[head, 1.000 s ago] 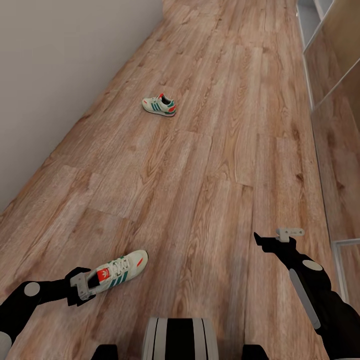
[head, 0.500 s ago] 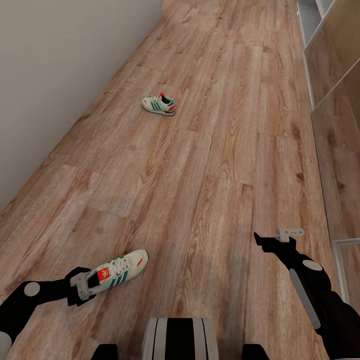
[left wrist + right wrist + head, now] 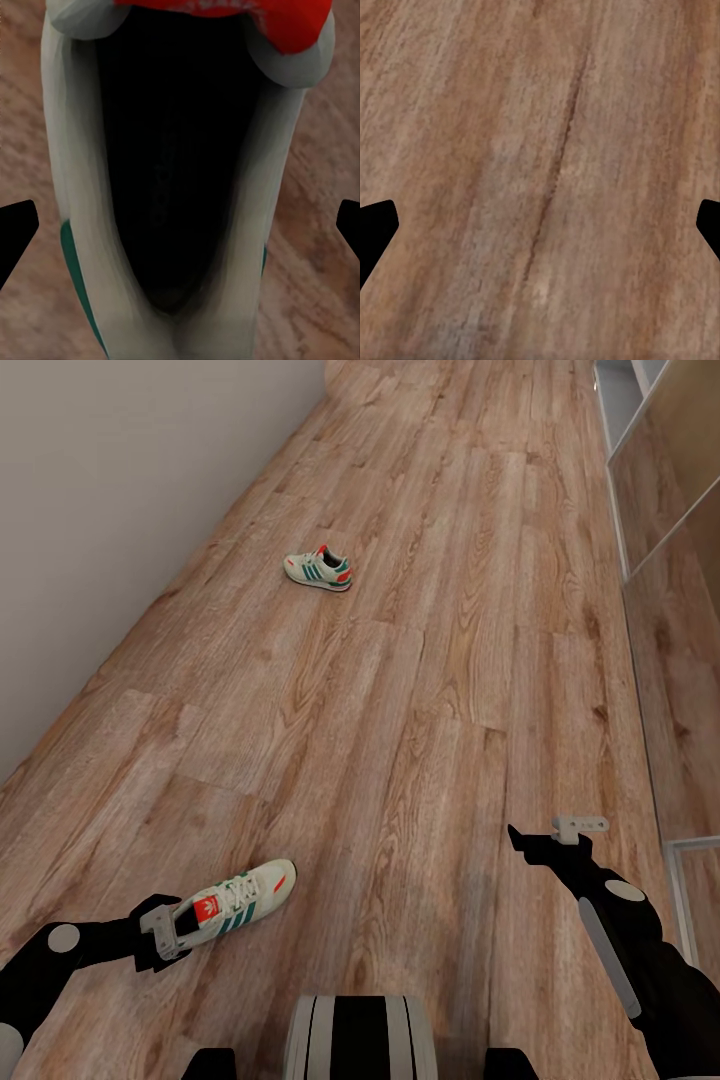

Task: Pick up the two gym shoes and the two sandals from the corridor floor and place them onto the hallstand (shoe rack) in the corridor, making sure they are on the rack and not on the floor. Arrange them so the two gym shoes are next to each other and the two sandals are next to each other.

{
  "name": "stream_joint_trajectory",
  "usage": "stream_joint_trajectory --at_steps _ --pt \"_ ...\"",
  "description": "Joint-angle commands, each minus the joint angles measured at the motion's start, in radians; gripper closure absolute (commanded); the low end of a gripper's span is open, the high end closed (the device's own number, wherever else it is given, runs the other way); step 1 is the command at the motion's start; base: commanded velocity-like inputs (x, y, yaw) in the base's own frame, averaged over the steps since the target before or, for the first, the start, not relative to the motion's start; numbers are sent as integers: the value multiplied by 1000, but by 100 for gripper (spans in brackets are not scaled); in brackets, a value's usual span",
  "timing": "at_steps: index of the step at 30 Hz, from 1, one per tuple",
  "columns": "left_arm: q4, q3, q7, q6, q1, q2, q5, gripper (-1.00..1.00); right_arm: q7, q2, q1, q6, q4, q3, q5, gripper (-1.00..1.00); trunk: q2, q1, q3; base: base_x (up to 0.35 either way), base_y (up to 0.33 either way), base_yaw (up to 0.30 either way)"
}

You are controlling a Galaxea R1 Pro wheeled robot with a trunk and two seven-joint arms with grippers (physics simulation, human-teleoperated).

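Note:
One gym shoe (image 3: 243,898), cream with green stripes and a red tongue label, lies on the corridor floor (image 3: 430,660) at the near left. My left gripper (image 3: 172,932) is at its heel, open. In the left wrist view the shoe's dark opening (image 3: 165,172) lies between the two spread fingertips of the left gripper (image 3: 180,225), which stand apart from its sides. The other gym shoe (image 3: 318,571) rests farther down the corridor near the left wall. My right gripper (image 3: 548,830) hovers open over bare planks (image 3: 547,150). The sandals are out of view.
A plain wall (image 3: 120,510) runs along the left. A pale-framed unit with mirrored panels lines the right side; I cannot tell whether it is the hallstand. Wide wood floor lies between the two shoes. My base (image 3: 355,1035) shows at the bottom.

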Motion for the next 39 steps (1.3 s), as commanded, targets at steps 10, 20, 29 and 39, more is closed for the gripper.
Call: stream_joint_trajectory --at_steps 10,20,29,39 --pt "0 8 3 -4 0 0 -9 -100 2 0 0 5 -1 -1 -6 -100 0 0 -1 0 0 0" --pt "0 10 34 -4 0 -1 -9 100 2 0 0 5 -1 -1 -6 -100 0 0 -1 0 0 0" --pt "0 10 35 -4 0 -1 -8 100 2 0 0 5 -2 -1 -6 -100 0 0 -1 0 0 0" --pt "-1 7 35 -4 0 -1 -8 100 2 0 0 5 -2 -1 -6 -100 0 0 -1 0 0 0"
